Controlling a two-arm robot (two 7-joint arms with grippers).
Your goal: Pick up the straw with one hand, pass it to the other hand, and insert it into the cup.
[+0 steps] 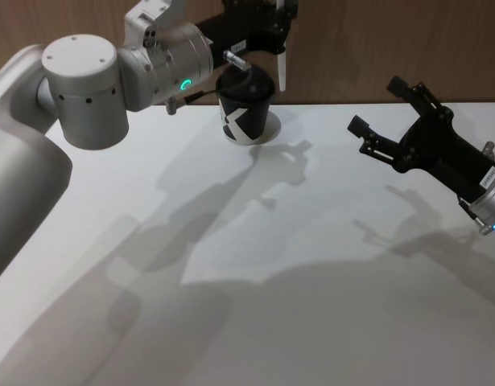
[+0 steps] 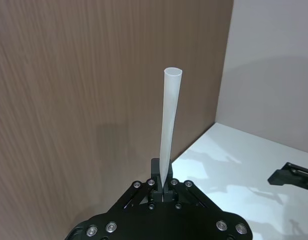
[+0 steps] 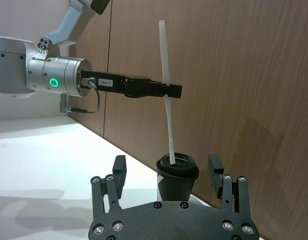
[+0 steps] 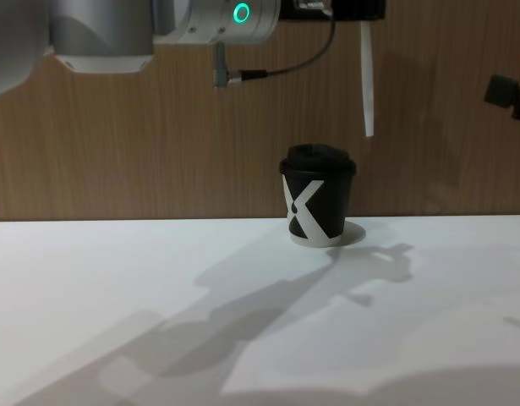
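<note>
The left gripper (image 3: 169, 91), a black blocky claw on a thick, smooth silver-grey round arm with a glowing green ring (image 4: 241, 13), hangs high over the far edge of the table. Its short fingers are clamped on the long, thin, straight white plastic straw (image 4: 367, 85), which it holds upright partway along its length. In the chest view the straw's lower end hangs in the air above the lid and a little to the robot's right of it, not inside.

The black paper cup (image 4: 319, 194), tapered, with a glossy domed plastic lid, a large white X and a white base, stands on the matte white table (image 1: 311, 241) close to the brown wood-grain wall (image 4: 116, 152).

The right gripper (image 1: 374, 104), black and angular with bolted linkages, hovers over the table well apart from the cup on the robot's right. Its fingers are spread wide and hold nothing.
</note>
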